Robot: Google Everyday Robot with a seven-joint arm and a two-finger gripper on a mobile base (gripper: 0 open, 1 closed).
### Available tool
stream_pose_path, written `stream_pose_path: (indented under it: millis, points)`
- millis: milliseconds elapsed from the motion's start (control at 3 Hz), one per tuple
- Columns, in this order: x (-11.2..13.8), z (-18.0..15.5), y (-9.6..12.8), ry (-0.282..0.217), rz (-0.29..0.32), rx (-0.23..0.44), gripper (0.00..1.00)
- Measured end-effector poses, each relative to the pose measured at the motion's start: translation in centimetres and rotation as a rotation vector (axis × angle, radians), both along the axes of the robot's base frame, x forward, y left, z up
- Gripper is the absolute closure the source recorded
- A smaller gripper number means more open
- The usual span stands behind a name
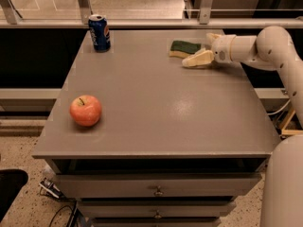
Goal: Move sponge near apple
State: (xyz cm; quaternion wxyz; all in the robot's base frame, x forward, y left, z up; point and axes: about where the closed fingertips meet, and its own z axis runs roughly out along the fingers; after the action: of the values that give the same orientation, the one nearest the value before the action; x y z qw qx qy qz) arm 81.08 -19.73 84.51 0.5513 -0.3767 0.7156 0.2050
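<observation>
- the white two-finger gripper [202, 49] hung over the grey metal table's [165, 122] far right, jaws apart, beside the green-topped yellow foam sponge [184, 47].
- the round red apple [85, 110] sat well apart, front left.

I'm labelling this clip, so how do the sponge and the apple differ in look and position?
The sponge is flat, rectangular, dark green over yellow; the apple is round and red-orange. The sponge lies at the back right of the table, with the gripper right beside it; the apple sits alone near the front left edge. Both rest on the grey top.
</observation>
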Motion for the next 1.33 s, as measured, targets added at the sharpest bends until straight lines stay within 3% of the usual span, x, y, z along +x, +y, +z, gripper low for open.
stream_pose_path:
  millis: [333, 1333]
  points:
    - [1.03, -1.42, 0.70, 0.031, 0.007, 0.042, 0.16]
    - [1.12, -1.30, 1.00, 0.032, 0.011, 0.042, 0.88]
